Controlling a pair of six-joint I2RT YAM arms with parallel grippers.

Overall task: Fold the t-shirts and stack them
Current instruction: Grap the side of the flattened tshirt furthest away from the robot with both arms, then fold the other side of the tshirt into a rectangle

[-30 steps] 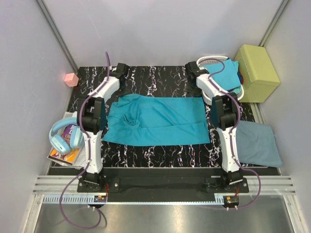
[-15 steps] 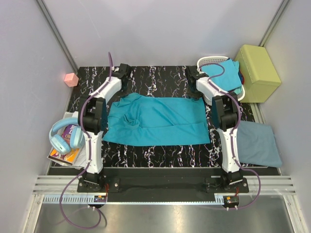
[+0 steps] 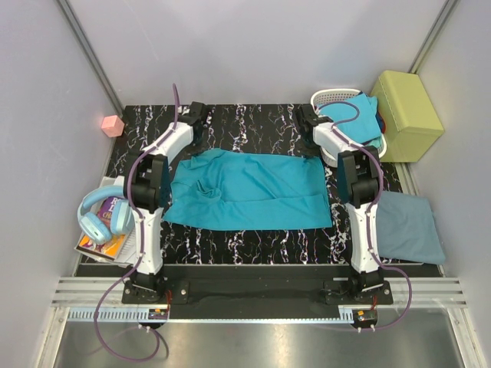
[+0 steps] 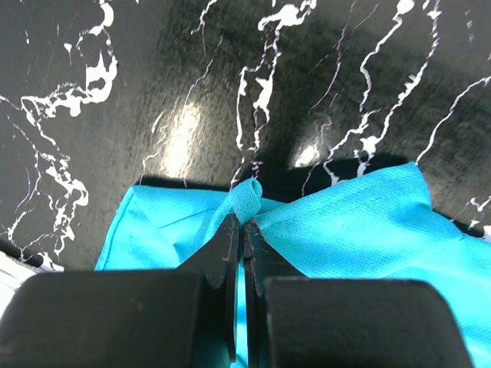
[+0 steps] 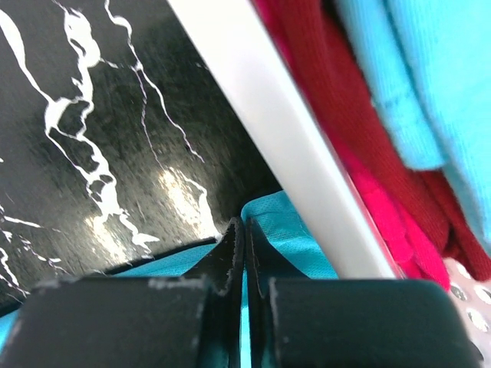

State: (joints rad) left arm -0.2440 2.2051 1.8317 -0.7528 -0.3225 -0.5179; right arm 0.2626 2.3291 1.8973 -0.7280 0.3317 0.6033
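Nearest the arm bases, a folded grey-blue t-shirt (image 3: pixel 410 228) lies flat, right of the large teal t-shirt (image 3: pixel 253 192). Blue headphones (image 3: pixel 100 215) sit on books (image 3: pixel 103 244) to that shirt's left. The large teal t-shirt is spread mid-tabletop (image 3: pixel 253 126), rumpled towards its left side. At its far left corner the left jaws are clenched on a small raised fold of teal cloth. At its far right corner the right jaws are clenched on the cloth edge, just beside the white basket (image 5: pixel 276 130). The basket, beyond that corner, holds a red t-shirt (image 5: pixel 345 115) under a bright blue t-shirt (image 3: pixel 357 119). A yellow-green box (image 3: pixel 406 115) stands right of the basket. A pink cube (image 3: pixel 113 125) sits far left of the shirt.
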